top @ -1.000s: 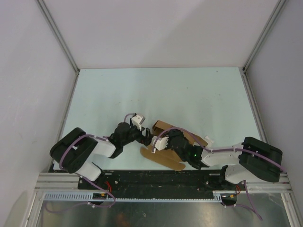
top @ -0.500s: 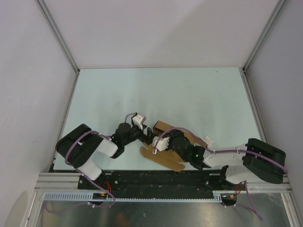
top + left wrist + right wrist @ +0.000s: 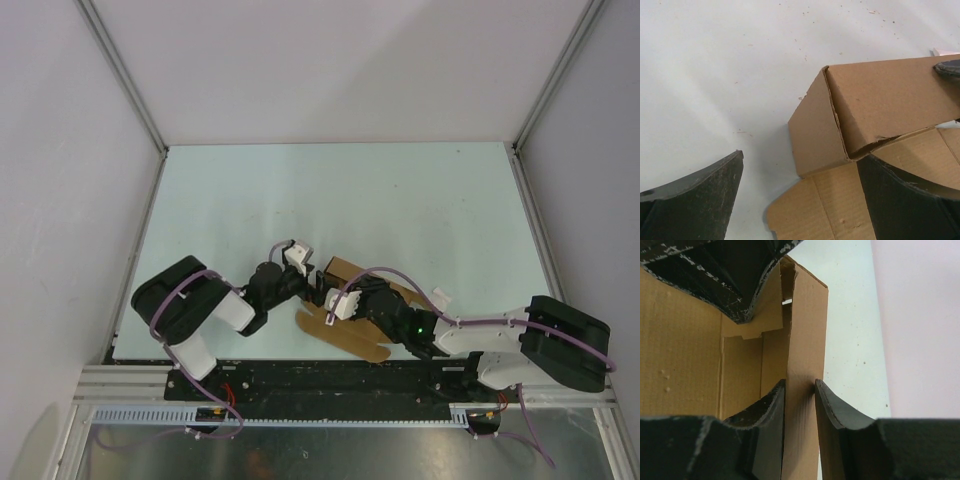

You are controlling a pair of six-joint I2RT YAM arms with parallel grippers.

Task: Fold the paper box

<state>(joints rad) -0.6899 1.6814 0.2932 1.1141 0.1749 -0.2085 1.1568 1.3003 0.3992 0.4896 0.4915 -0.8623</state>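
Observation:
The paper box (image 3: 347, 270) is brown cardboard, partly folded, lying near the table's front edge with a flat rounded flap (image 3: 352, 338) spread toward me. In the left wrist view its raised oblong part (image 3: 880, 100) stands over the flat panel (image 3: 840, 205). My left gripper (image 3: 313, 291) is open wide at the box's left end, its jaws (image 3: 801, 157) astride the corner without touching it. My right gripper (image 3: 337, 295) comes from the right. Its fingers (image 3: 800, 384) press on both sides of an upright box wall (image 3: 807, 315).
A tiny white paper wad (image 3: 443, 297) lies just right of the box. The pale table (image 3: 340, 200) is fenced by metal rails (image 3: 130, 90) and white walls. The two arms meet closely over the box, and a left finger (image 3: 725, 270) shows in the right wrist view.
The left arm has swung right, bringing its gripper closer to the box's left end. The right arm has shifted slightly right with the box wall between its fingers.

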